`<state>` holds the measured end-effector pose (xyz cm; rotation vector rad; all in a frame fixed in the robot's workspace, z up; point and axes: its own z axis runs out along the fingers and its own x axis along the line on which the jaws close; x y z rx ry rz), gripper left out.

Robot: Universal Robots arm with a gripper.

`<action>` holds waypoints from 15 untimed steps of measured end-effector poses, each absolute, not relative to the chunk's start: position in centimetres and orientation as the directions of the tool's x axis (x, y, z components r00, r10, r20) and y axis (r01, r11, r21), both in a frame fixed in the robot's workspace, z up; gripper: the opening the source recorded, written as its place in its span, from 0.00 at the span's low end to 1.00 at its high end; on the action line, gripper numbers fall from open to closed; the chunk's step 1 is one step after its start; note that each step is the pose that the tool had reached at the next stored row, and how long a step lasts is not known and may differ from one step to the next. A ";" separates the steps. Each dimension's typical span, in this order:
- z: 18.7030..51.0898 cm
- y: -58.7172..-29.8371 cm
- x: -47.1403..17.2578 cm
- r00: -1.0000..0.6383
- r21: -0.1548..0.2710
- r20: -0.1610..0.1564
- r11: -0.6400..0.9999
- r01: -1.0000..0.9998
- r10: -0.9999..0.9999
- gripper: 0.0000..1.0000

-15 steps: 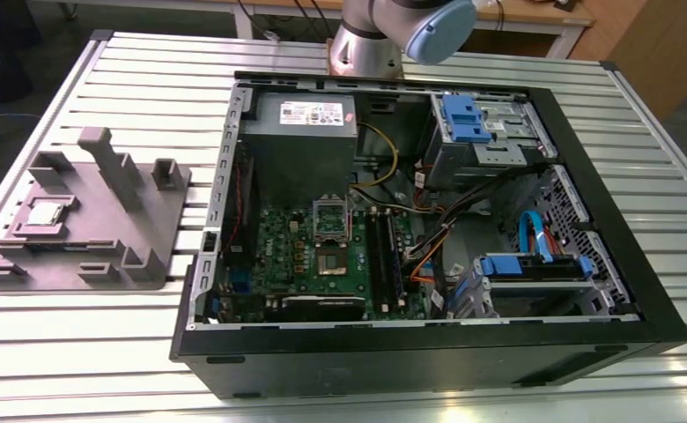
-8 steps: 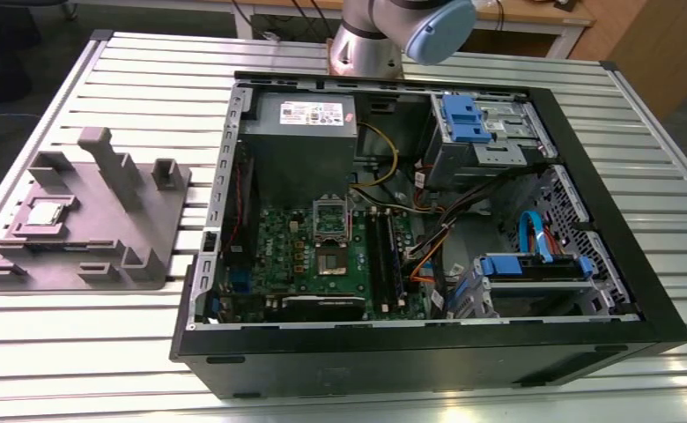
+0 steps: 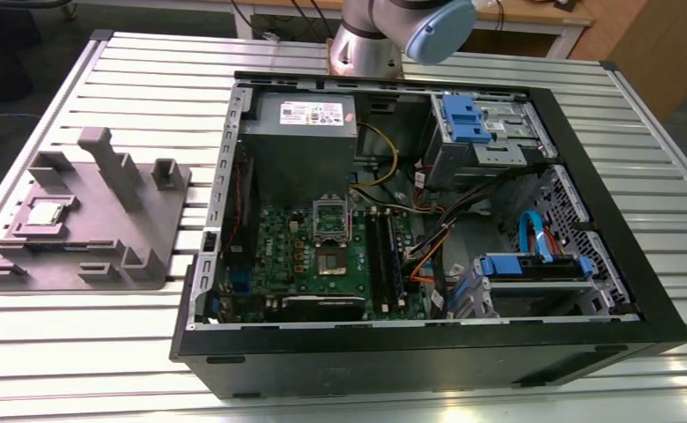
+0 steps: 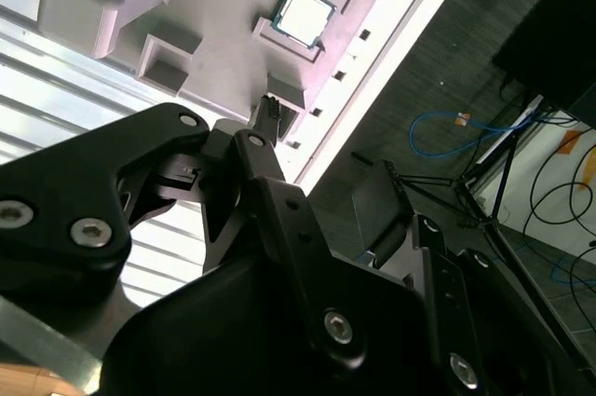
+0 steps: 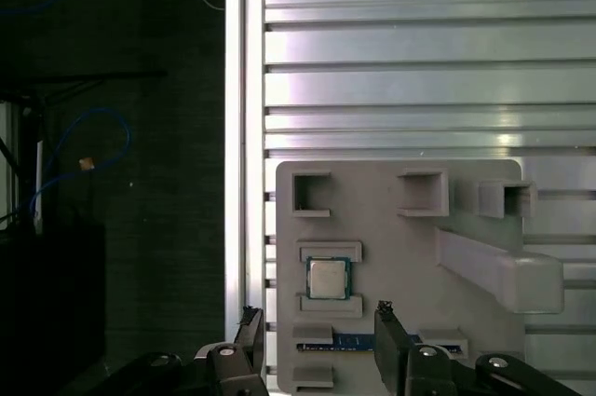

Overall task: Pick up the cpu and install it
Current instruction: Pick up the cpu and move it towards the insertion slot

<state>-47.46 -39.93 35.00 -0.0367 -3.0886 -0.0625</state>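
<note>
Small square silvery-topped cpu (image 5: 327,279) seated in grey plastic fixture plate (image 5: 391,256), exterior view's mid-left; black two-finger gripper (image 5: 317,317) spread open, empty, cpu just ahead, centred between fingertips

the arm (image 3: 396,35) is cropped by the exterior view's edge; the cpu (image 3: 45,212) there seems barely discernible.

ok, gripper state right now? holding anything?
Gripper: open, holding nothing. The cpu lies in its slot on the grey fixture, untouched.
</note>
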 end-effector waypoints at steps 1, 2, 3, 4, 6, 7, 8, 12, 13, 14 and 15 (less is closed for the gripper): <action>35.0 -39.9 -47.5 -0.998 0.040 0.052 0.999 0.025 0.023 0.59; 35.0 -39.9 -47.5 -0.998 0.040 0.052 0.999 0.025 0.023 0.59; 35.0 -39.9 -47.5 -0.998 0.040 0.052 0.999 0.025 0.023 0.59; 35.0 -39.9 -47.5 -0.998 0.040 0.052 0.999 0.025 0.023 0.59; 35.0 -39.9 -47.5 -0.998 0.040 0.052 0.999 0.025 0.023 0.59; 34.9 -39.9 -47.5 -0.998 0.040 0.052 0.999 0.025 0.023 0.59; 34.9 -39.9 -47.5 -0.998 0.040 0.052 0.999 0.025 0.023 0.59; 34.8 -39.9 -47.5 -0.998 0.040 0.052 0.999 0.025 0.023 0.59; 34.8 -39.9 -47.5 -0.998 0.040 0.052 0.999 0.025 0.023 0.59; 34.8 -39.9 -47.5 -0.998 0.040 0.052 0.999 0.025 0.023 0.59; 34.7 -39.9 -47.5 -0.998 0.040 0.052 0.999 0.025 0.023 0.59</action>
